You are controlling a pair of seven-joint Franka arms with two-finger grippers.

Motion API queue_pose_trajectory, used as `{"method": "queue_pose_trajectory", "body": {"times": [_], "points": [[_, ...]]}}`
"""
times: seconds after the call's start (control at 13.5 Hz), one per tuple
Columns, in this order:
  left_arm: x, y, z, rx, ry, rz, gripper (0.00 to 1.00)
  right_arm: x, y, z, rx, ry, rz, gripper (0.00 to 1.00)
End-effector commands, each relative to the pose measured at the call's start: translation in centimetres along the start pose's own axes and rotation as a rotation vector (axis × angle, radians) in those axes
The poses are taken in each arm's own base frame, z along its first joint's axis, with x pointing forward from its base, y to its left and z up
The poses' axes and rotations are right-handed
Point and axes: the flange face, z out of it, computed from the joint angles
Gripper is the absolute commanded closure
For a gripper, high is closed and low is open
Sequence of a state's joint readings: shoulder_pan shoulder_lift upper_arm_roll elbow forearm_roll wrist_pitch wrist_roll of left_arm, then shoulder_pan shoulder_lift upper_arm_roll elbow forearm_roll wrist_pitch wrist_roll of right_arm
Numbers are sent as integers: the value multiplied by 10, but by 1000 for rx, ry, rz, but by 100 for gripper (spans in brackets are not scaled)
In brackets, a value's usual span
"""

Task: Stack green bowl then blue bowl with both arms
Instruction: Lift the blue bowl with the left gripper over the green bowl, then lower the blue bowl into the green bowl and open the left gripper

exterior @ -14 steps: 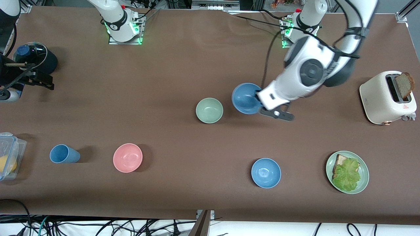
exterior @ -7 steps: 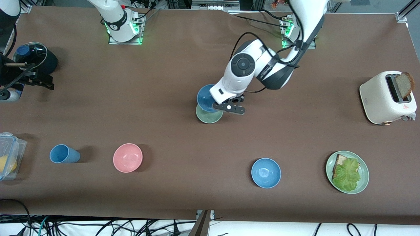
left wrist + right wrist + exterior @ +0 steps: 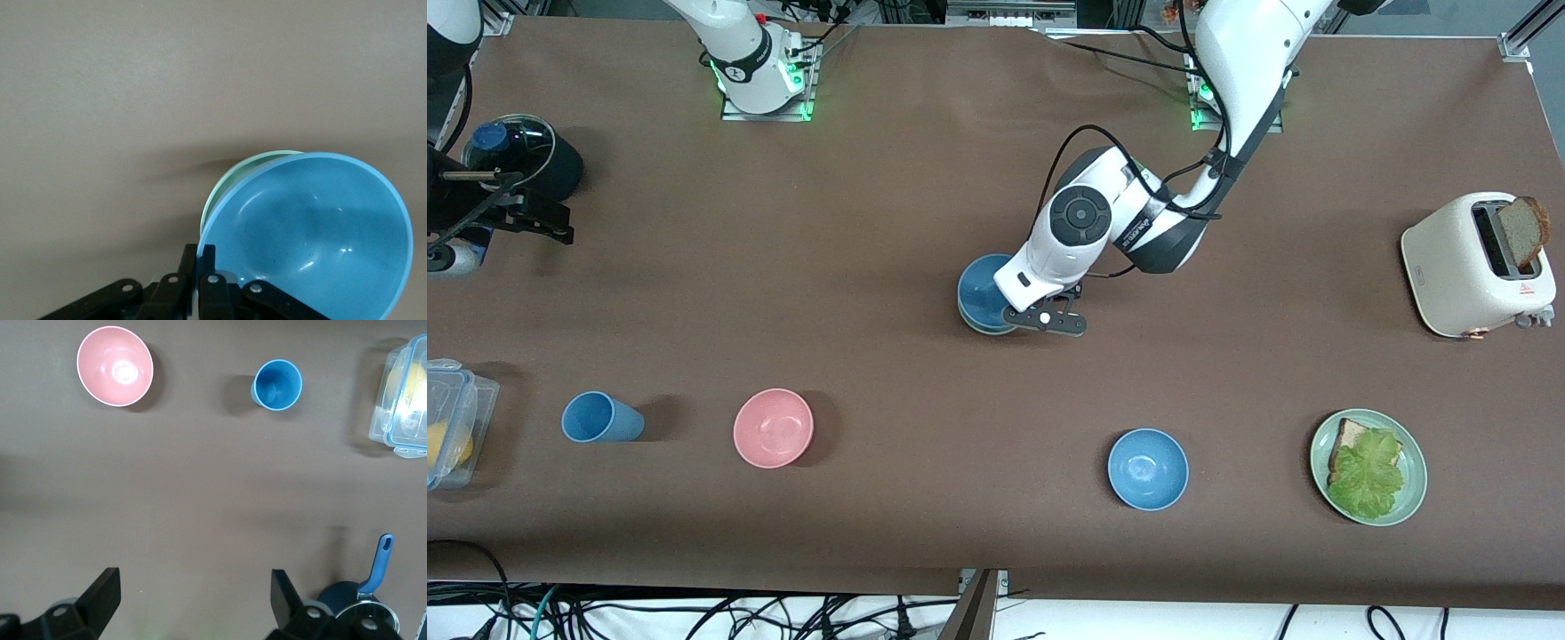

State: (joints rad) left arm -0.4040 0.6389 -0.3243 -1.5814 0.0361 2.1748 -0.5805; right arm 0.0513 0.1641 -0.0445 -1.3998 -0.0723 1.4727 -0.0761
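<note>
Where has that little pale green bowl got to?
The small matte mint-green bowl sits mid-table, almost hidden under the muted blue bowl that the left pincer grips by its rim.

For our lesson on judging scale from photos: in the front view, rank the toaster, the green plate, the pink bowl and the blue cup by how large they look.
1. Toaster, largest.
2. Green plate.
3. Pink bowl.
4. Blue cup, smallest.
</note>
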Motion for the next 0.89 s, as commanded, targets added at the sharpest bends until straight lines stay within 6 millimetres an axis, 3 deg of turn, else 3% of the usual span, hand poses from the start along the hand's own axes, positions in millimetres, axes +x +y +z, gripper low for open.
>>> {"method": "queue_pose_trajectory", "body": {"times": [0.0, 0.44, 0.52, 0.59, 0.67, 0.81], "points": [[-2, 15, 1, 14, 19, 13, 100, -2, 2, -2, 4, 7, -9, 1], [-2, 14, 20, 70, 29, 15, 100, -2, 2, -2, 4, 7, -9, 1], [-3, 16, 19, 68, 31, 15, 79, -2, 2, -2, 4, 7, -9, 1], [-3, 16, 18, 67, 32, 12, 14, -2, 2, -2, 4, 7, -9, 1], [-3, 17, 18, 68, 33, 14, 0, -2, 2, -2, 4, 7, -9, 1], [-4, 19, 11, 60, 40, 12, 0, -2, 2, -2, 4, 7, -9, 1]]}}
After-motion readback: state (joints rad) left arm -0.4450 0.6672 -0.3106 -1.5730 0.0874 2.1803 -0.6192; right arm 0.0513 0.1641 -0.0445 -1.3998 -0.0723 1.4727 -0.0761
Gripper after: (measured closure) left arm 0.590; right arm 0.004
